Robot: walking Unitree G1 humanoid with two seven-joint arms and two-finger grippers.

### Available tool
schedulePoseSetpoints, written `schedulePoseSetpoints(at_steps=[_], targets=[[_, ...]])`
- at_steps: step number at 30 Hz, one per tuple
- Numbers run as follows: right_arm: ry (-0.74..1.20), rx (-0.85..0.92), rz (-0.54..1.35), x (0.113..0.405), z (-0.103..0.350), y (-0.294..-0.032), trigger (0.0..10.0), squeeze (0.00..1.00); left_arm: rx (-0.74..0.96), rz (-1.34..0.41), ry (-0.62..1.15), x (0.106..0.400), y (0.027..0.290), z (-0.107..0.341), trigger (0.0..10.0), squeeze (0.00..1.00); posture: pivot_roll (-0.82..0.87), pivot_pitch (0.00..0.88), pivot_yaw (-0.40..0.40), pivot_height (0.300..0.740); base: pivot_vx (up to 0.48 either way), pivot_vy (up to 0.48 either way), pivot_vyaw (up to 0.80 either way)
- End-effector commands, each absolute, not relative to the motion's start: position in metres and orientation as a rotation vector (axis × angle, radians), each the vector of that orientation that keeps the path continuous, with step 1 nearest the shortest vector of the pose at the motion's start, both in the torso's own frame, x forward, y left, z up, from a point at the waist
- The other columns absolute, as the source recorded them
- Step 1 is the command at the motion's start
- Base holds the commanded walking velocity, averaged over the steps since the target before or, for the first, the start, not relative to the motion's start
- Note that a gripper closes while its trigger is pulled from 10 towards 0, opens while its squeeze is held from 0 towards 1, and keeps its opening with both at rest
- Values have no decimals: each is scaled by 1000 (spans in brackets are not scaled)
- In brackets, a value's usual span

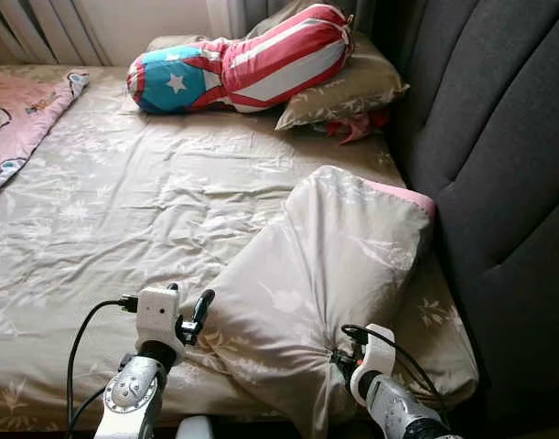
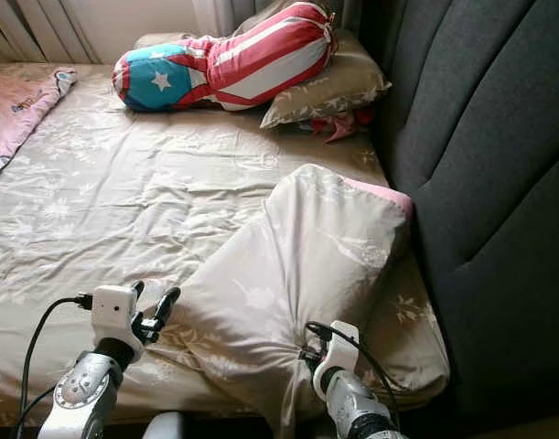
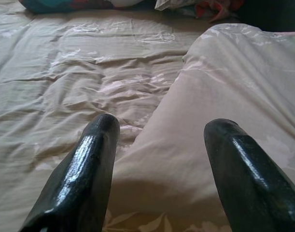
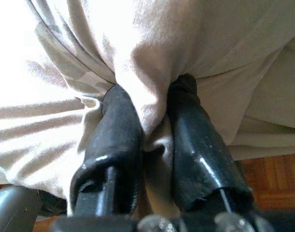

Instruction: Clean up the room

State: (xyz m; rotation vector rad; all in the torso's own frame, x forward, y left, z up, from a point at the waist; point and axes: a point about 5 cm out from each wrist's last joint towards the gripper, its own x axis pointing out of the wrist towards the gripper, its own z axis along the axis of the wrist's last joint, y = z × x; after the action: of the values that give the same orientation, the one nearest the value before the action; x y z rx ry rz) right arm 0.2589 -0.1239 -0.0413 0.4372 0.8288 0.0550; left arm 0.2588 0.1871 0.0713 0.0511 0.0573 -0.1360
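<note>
A bed (image 1: 123, 210) with a beige flowered sheet lies before me, a dark padded headboard (image 1: 499, 155) along its right side. In my head view a beige pillow (image 1: 325, 265) slumps on the near right part of the bed, its far end against the headboard. A flag-patterned bolster (image 1: 242, 64) rests on another pillow (image 1: 352, 91) at the far end. A pink blanket (image 1: 18, 114) lies far left. My left wrist view shows my left claw (image 3: 159, 145) spread wide, just at the pillow's near left edge. My right wrist view shows my right claw (image 4: 149, 130) pinching a gathered fold of the pillow's cover.
</note>
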Motion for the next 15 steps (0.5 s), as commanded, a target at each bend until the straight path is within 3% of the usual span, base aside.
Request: schedulePoseSetpoints(at_steps=[1,10,15], targets=[[878,438,27,251,-48,-127,0,0,48,-142,63,259,183,68,10000,0,68,74,-70,653,0,0,0],[839,416,-60,257,-44,-143,0,0,39,-138,61,263,179,65,10000,0,45,60,-75,653,0,0,0],[782,327,-158,267,-36,-169,0,0,36,-136,58,264,178,64,10000,0,31,55,-75,653,0,0,0]])
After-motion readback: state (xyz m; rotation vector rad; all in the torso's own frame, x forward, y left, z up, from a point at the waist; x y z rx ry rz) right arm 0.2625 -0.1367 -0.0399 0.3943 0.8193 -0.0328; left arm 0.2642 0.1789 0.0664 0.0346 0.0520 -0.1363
